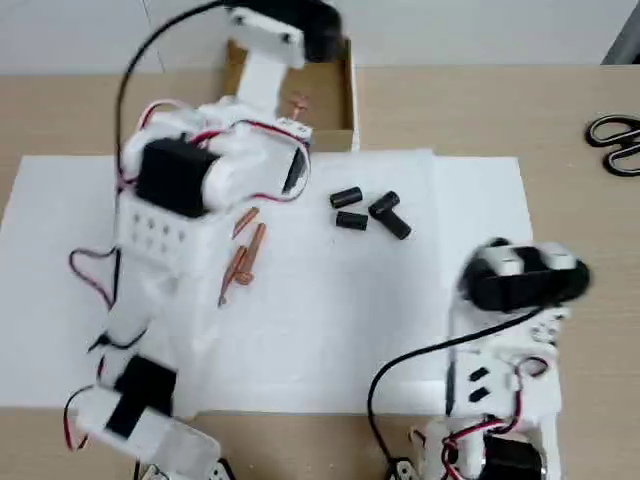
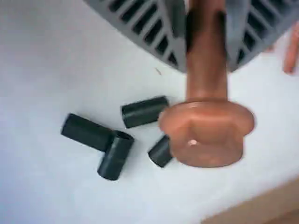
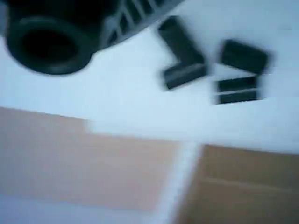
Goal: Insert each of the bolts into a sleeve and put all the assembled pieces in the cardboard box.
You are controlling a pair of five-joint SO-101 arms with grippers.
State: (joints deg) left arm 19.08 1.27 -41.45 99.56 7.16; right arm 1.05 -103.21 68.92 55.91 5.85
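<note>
White printed shells on left arm (image 1: 258, 75) and right arm (image 1: 505, 390); black servo blocks (image 1: 175, 175); red and black cables (image 1: 123, 85) looping loose; perforated white bracket (image 1: 155, 232); grey slotted fingers (image 2: 140, 23) at the tips.

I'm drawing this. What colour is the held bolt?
Copper-brown; the bolt shows best in the left wrist view.

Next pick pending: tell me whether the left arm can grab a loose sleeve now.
Probably not: the left gripper is shut on a bolt, so it cannot grip, though the sleeves lie uncovered.
</note>
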